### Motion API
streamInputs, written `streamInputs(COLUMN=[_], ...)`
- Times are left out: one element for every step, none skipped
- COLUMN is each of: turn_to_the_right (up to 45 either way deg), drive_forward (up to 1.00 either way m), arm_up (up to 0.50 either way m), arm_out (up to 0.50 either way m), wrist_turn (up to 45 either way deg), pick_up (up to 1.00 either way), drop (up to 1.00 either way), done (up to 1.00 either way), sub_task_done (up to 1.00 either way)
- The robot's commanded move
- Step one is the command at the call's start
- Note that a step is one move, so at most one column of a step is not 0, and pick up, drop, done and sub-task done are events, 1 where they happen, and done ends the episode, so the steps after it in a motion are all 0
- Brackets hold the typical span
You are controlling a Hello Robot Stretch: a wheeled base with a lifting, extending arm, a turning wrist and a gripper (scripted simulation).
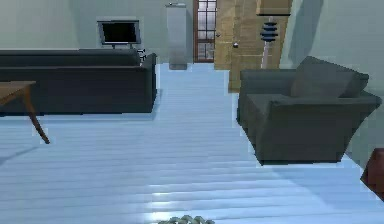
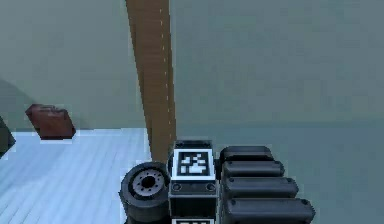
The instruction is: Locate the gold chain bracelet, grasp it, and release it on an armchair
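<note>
Underfoot: a pale blue plank floor (image 1: 190,165) spreads across the room, with light streaks along the boards.
Task thing: a short row of greyish-gold beaded lumps (image 1: 187,219) shows at the middle of the forward view's bottom edge. The beaded shape suits a chain bracelet, but it is too small to be sure.
Arm: in the arm side view the arm (image 2: 262,185) is a stack of dark square segments at the bottom edge, right of the middle. A white marked square (image 2: 192,163) sits at its left.
Gripper: the gripper (image 2: 147,190) shows as a round dark body just left of the marked square. Its fingers cannot be made out, so neither its state nor whether it holds anything can be told.
Red box: a dark red box (image 2: 50,122) stands against the grey-green wall at the arm side view's left.
Desk: the corner of a wooden desk (image 1: 14,92) with a slanted leg shows at the forward view's left edge, in front of the sofa.
Armchair: a dark grey armchair (image 1: 300,112) stands on the forward view's right, well apart from the beaded lumps.
Sofa: a long dark sofa (image 1: 75,82) stands on the left, across the floor from the armchair.
Post: a wooden post (image 2: 152,80) rises to the top edge beyond the arm.
Far wall: a television (image 1: 120,33) stands beyond the sofa. To its right come a tall white column (image 1: 177,35), a glass-paned door (image 1: 205,28) and a light wooden door (image 1: 240,35).
</note>
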Motion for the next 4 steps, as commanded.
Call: streamInputs(turn_to_the_right=[3.0, 0.0, 0.0, 3.0], drive_forward=[0.0, 1.0, 1.0, 0.0], arm_up=[0.0, 0.0, 0.0, 0.0], arm_out=[0.0, 0.0, 0.0, 0.0], wrist_turn=[0.0, 0.0, 0.0, 0.0], pick_up=[0.0, 0.0, 0.0, 0.0], drop=[0.0, 0.0, 0.0, 0.0], done=[0.0, 0.0, 0.0, 0.0], sub_task_done=[0.0, 0.0, 0.0, 0.0])
